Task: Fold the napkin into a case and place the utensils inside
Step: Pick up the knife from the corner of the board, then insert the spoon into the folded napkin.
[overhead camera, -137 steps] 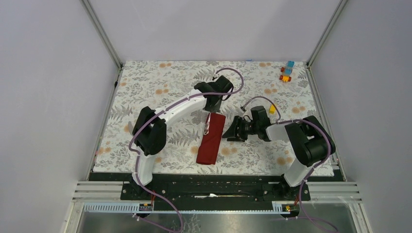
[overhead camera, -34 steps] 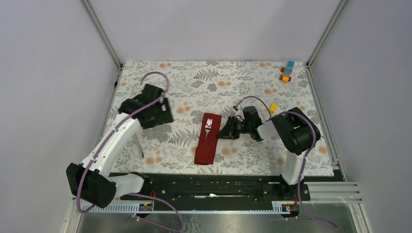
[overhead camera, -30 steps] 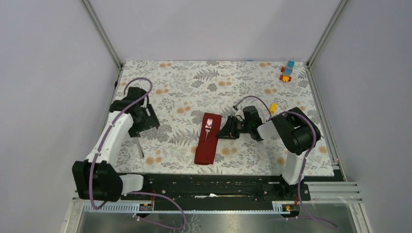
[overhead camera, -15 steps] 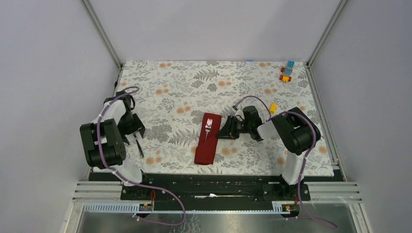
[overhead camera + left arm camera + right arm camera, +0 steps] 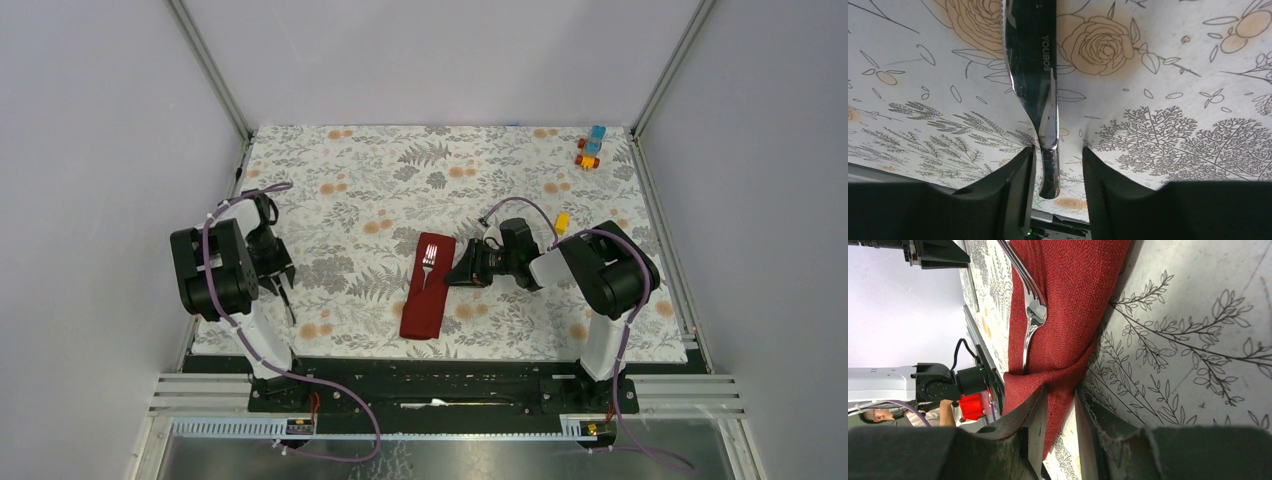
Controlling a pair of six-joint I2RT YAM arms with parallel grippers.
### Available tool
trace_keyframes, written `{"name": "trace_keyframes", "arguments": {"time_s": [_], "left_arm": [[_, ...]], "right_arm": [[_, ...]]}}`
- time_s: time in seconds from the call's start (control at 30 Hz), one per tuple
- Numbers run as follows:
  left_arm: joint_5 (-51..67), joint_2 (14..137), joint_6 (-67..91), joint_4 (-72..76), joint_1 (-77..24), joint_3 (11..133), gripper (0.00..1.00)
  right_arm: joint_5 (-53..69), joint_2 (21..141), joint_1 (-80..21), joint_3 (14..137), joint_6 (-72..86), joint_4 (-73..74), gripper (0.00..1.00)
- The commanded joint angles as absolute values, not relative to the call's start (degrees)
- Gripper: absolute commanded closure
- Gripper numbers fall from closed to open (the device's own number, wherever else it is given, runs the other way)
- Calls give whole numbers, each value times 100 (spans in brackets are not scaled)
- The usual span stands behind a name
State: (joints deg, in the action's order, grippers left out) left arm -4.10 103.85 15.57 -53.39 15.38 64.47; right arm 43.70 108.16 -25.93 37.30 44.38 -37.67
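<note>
Left gripper (image 5: 1058,152) part-open astride the knife (image 5: 1030,50) near table's (image 5: 500,160) left edge; I see right gripper (image 5: 1060,390) part-open around the case's (image 5: 1068,290) edge, fork (image 5: 1034,315) tucked in.

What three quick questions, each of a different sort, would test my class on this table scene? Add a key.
1. True or false: the fork lies well clear of the red napkin.
2. Multiple choice: the left hand straddles the end of a (A) knife (B) spoon (C) cup.
3. Short answer: which hand is open around the napkin's edge?
Key: 1 false, its handle is tucked into the napkin; 2 A; 3 the right hand.
</note>
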Motion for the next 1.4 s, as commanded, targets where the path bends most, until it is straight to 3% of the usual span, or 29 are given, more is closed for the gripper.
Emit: {"name": "trace_keyframes", "arguments": {"time_s": [0.0, 0.17, 0.3, 0.37, 0.93, 1.3, 1.37], "left_arm": [[-529, 10738, 1425, -4877, 1579, 6463, 60], [-403, 10505, 1532, -4379, 1578, 5750, 73], [-222, 10486, 1568, -4306, 1392, 5712, 94], [-364, 10372, 1595, -4272, 1226, 5738, 100], [-639, 8506, 2354, -4882, -468, 6202, 100], [-953, 9475, 2980, -5631, -2811, 8403, 100], [-940, 9805, 3059, -5721, -3191, 8844, 100]], "right_arm": [[4421, 10732, -2636, 3686, 4307, -3838, 66], [4430, 10706, -2619, 3654, 4325, -3897, 66], [4425, 10705, -2614, 3639, 4337, -3911, 67], [4421, 10703, -2619, 3639, 4325, -3912, 67], [4355, 10673, -2617, 3622, 4317, -3931, 67], [4327, 10566, -2619, 3550, 4294, -4018, 66], [4308, 10504, -2616, 3482, 4300, -4085, 56]]}}
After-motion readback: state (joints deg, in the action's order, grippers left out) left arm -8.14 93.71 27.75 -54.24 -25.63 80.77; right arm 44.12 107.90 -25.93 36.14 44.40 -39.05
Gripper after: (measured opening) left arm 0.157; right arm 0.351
